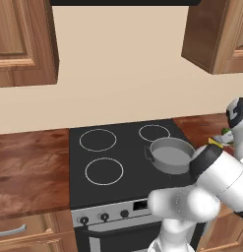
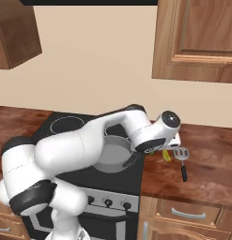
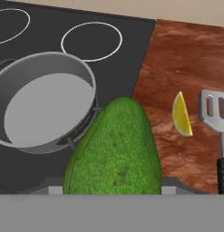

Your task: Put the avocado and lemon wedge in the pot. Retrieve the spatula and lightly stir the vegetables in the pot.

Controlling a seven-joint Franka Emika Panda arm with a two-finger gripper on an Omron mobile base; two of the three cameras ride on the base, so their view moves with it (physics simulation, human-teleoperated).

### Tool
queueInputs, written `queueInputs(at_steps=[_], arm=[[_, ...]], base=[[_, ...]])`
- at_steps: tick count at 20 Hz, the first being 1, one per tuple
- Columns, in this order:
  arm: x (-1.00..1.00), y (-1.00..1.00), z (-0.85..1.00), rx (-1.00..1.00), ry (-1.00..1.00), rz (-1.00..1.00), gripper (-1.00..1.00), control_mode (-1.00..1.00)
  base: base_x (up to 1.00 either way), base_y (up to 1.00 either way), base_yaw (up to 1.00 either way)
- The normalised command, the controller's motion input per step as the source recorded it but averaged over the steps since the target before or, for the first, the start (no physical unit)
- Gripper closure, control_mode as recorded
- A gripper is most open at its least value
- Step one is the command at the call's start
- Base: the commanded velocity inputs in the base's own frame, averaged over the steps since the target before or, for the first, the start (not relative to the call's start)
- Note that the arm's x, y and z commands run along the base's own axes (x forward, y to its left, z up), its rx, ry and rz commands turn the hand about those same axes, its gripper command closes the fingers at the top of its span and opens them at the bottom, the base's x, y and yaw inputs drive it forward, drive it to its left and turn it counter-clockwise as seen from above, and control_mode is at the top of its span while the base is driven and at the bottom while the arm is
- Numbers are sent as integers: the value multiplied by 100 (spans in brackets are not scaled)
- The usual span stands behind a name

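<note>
The avocado, dark green and pebbled, looms large at the bottom of the hand view between the fingertips of my gripper, which is shut on it; it overlaps the stove edge and the pot's near rim. A bit of its green shows at the right edge of the left base view. The grey pot stands empty on the stove's front right burner. The lemon wedge lies on the wooden counter right of the stove, beside the spatula. My gripper hovers over the counter edge.
The black stove top has three free burner rings left of and behind the pot. Wooden counter extends to the right, another stretch to the left. Wall cabinets hang above. Stove knobs line the front.
</note>
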Motion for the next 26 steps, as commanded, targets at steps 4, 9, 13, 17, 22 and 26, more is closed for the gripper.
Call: queueInputs(at_steps=[4,9,13,17,22,26], arm=[[-4,92,46,-4,-1,0,100,-100],[4,98,23,-8,0,0,100,-100],[10,80,4,-7,6,0,100,-100],[10,51,-6,-6,13,-3,100,-100],[26,10,-31,-9,10,-10,100,-100],[42,0,-17,-3,10,-13,100,-100]], base=[[0,0,0],[0,0,0],[0,0,0],[0,0,0],[0,0,0],[0,0,0]])
